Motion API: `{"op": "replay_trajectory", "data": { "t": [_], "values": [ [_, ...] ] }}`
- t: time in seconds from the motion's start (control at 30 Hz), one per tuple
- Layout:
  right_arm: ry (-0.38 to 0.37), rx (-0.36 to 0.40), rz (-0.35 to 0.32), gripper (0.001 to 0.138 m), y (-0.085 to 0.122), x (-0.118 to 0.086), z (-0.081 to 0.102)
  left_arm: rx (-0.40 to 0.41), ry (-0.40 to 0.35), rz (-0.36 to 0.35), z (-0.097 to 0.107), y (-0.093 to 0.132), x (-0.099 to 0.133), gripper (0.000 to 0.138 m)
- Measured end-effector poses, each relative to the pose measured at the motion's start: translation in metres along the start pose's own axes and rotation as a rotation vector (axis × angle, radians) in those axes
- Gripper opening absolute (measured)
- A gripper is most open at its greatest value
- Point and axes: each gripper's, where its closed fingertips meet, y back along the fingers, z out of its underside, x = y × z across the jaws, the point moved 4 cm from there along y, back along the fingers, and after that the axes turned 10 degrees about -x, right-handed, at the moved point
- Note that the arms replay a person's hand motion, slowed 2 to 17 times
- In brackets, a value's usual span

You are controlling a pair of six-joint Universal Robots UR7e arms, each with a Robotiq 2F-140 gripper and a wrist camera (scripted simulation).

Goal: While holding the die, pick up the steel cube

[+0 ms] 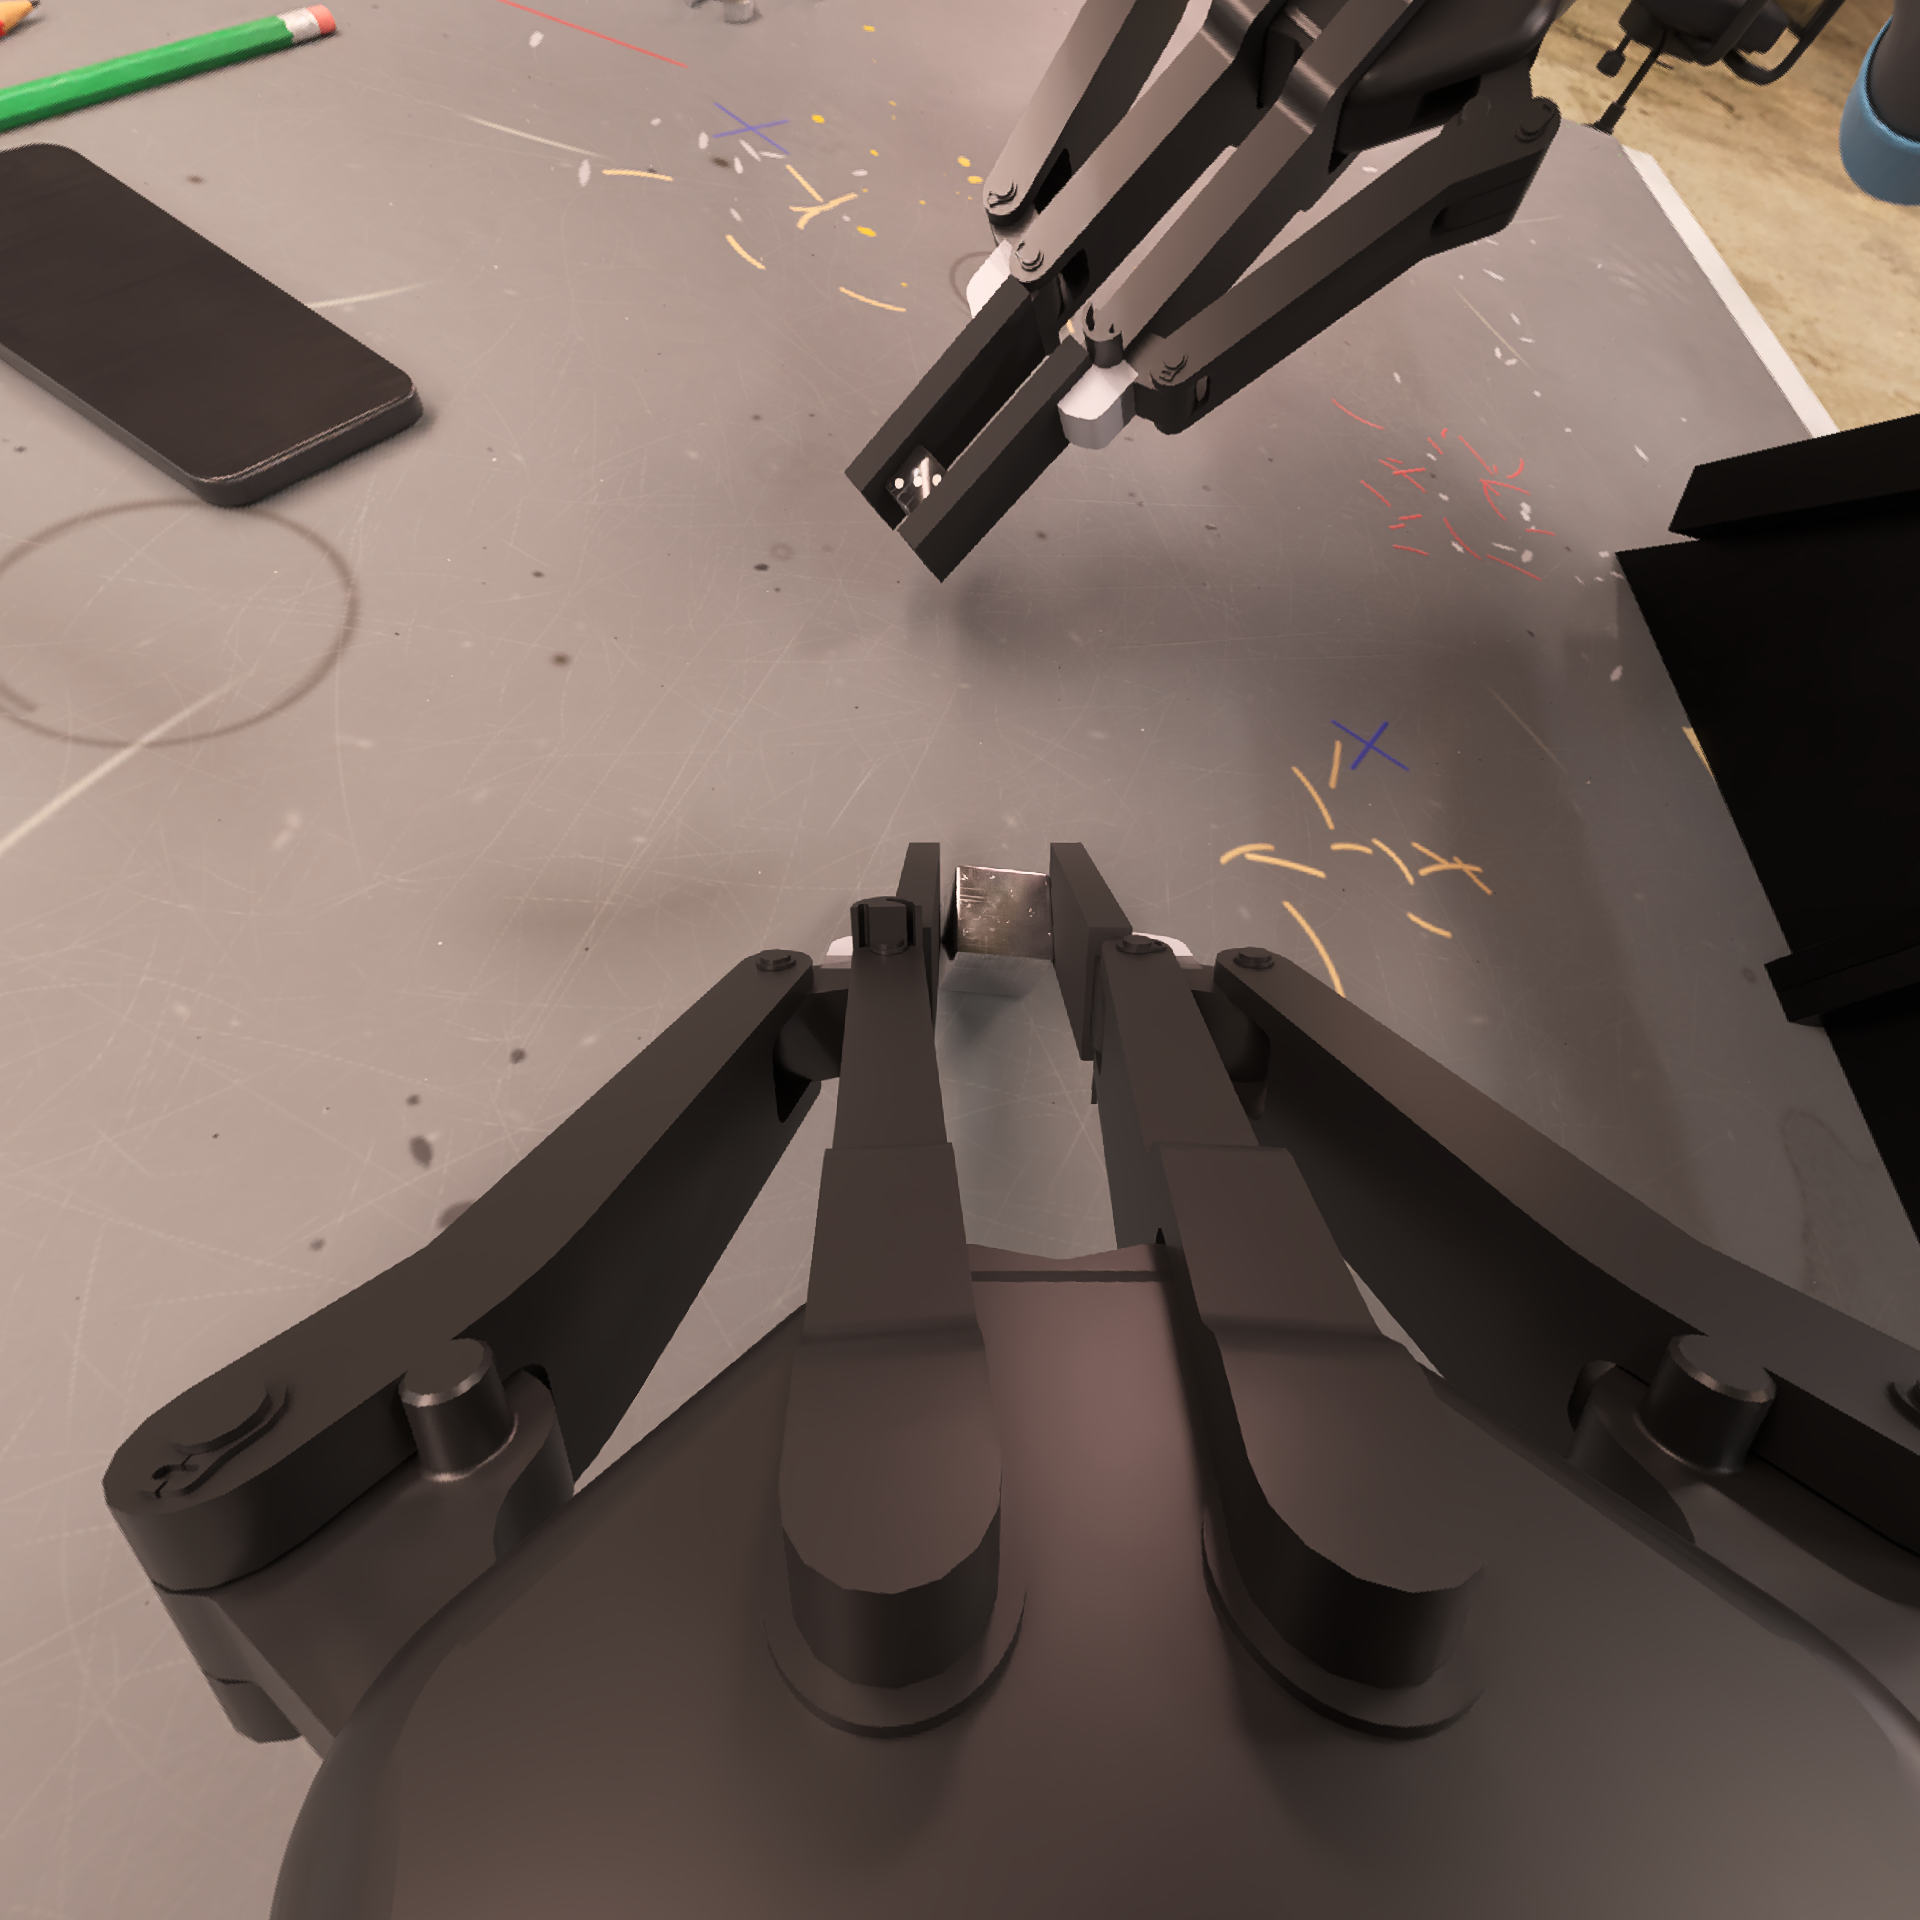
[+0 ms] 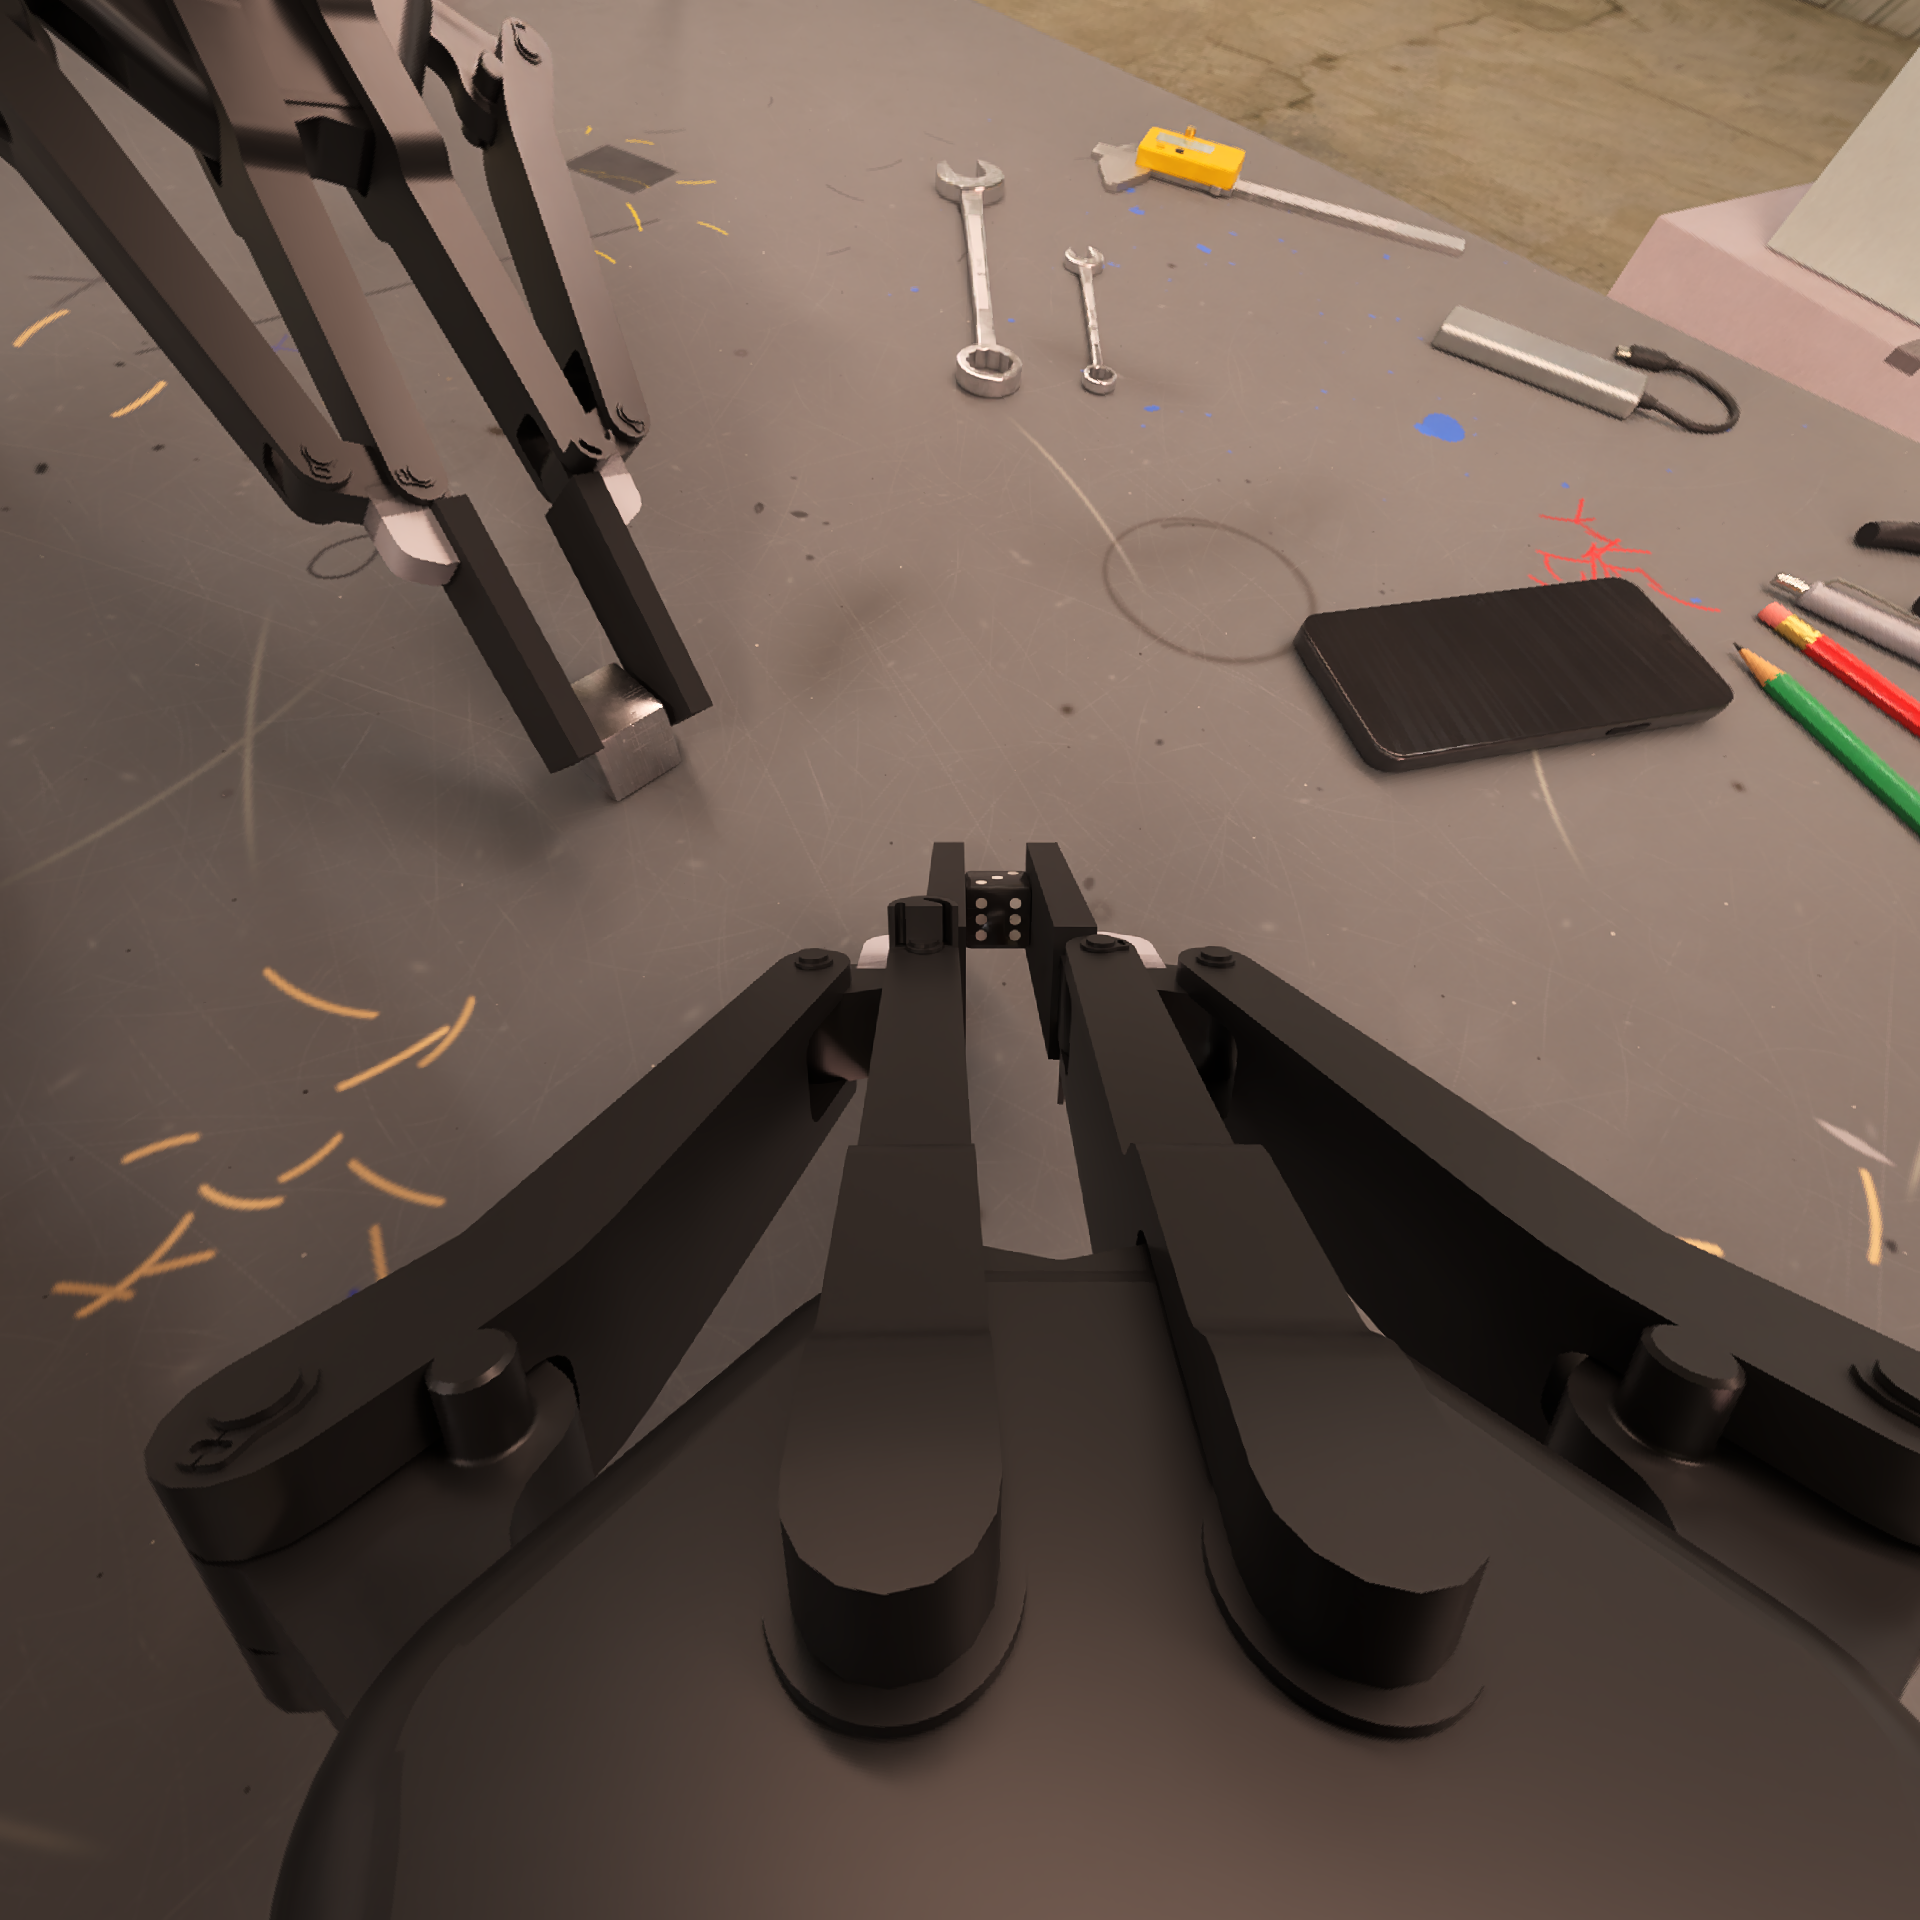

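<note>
On my left wrist feed the left gripper (image 1: pixel 1000 914) has its two dark fingers pressed against the sides of the steel cube (image 1: pixel 1001 911), a shiny, scuffed little block sitting dead centre of the view; from the right wrist feed I see that same cube (image 2: pixel 634 732) at about ten o'clock, its bottom corner poking out below the pads, and I can't tell whether it clears the table. My right gripper (image 2: pixel 995 909) is clamped on the die (image 2: pixel 995 909), black with white pips, pinched right at the fingertips; the left feed shows it at twelve to one o'clock, hanging above the table with its shadow underneath. Moving outward, the table (image 1: pixel 520 935) is a flat grey sheet, heavily scratched, flecked with dark spots, orange and red scribbles, blue crosses and a faint drawn circle. At two o'clock on the right feed lies a black phone (image 2: pixel 1512 670), matte and round-cornered, with a green pencil (image 2: pixel 1834 738) and a red pencil (image 2: pixel 1844 665) just beyond it. Up at twelve o'clock are two bright metal wrenches (image 2: pixel 979 281), side by side, then a yellow-bodied caliper (image 2: pixel 1247 177) and a silver hub with a short cable (image 2: pixel 1548 364). On the left feed a black box (image 1: pixel 1808 727) sits at three o'clock. Past the table edge the floor (image 2: pixel 1507 94) looks like mottled tan concrete.
</note>
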Motion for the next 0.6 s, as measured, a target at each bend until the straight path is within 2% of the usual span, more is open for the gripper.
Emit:
{"op": "replay_trajectory", "data": {
  "t": [0.6],
  "values": [
    [0.014, -0.033, 0.020, 0.016, 0.0015, -0.0032, 0.0011, -0.001, -0.003, -0.004, -0.0001, -0.0001, 0.0002, 0.028]
  ]
}}
